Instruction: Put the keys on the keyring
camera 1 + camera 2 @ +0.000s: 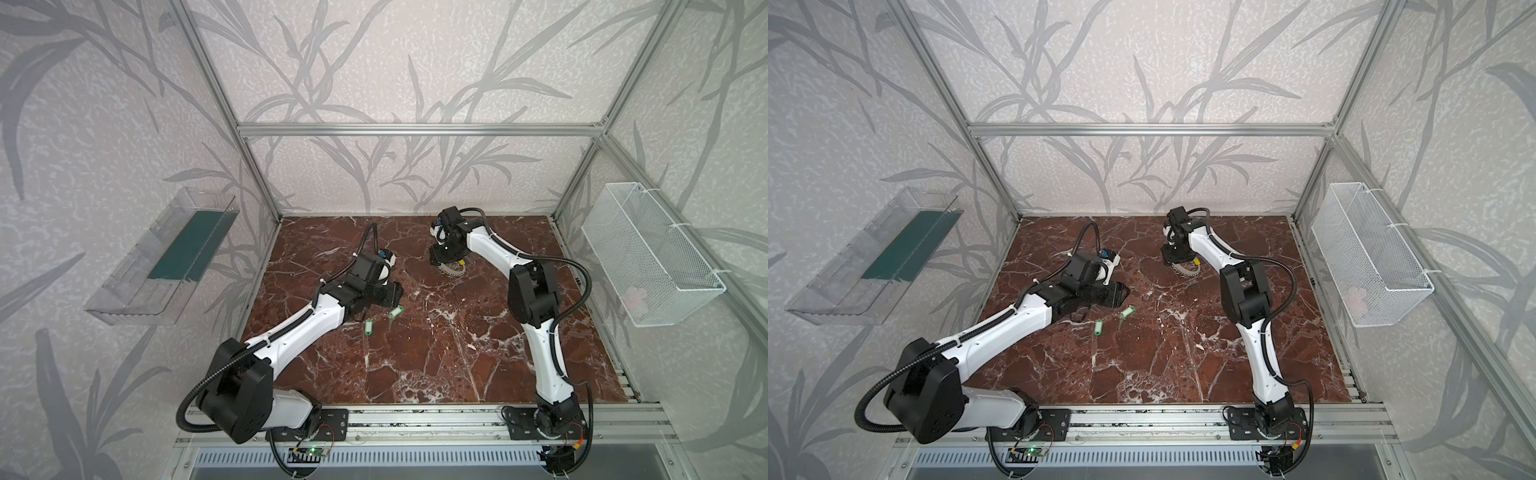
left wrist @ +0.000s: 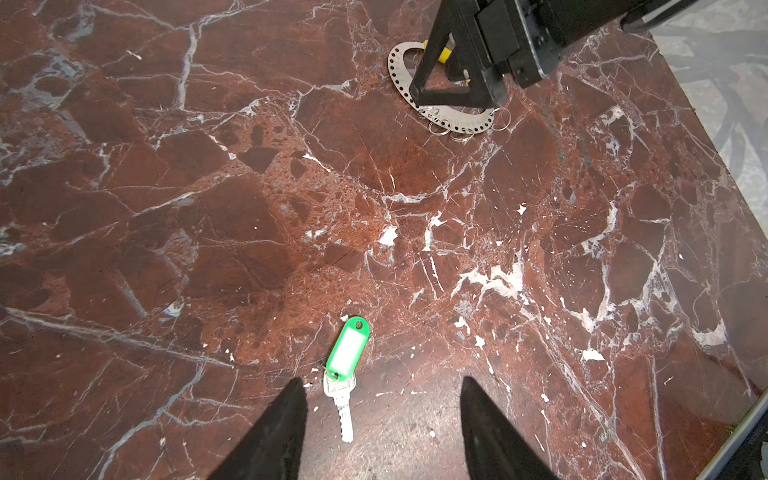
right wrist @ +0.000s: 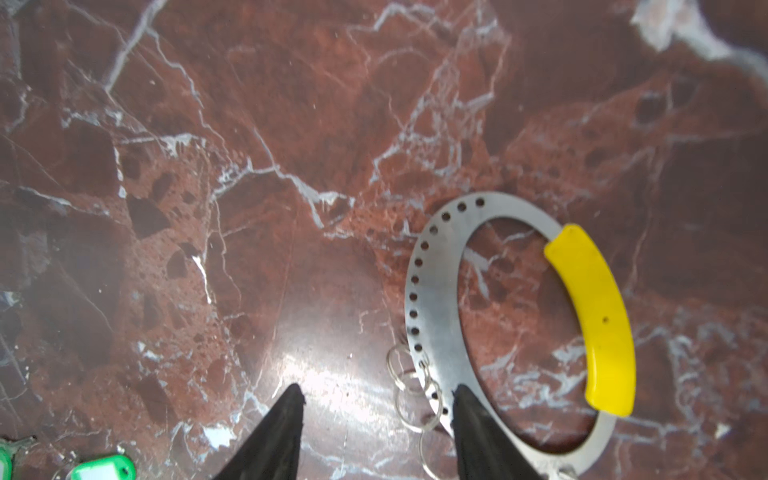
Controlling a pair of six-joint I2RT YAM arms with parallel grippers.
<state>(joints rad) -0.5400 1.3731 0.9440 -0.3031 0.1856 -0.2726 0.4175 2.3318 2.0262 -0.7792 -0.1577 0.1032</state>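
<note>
Pick-up stage I reckon: both keys (image 1: pixel 397 311) lie loose on the bench (image 1: pixel 415 353) left of middle, keyring (image 3: pixel 436 291) flat toward the back just right of middle, left end effector (image 2: pixel 381 380) spread over one key, right end effector (image 3: pixel 376 386) spread at the ring's band, so next each needs a clean pinch.
</note>
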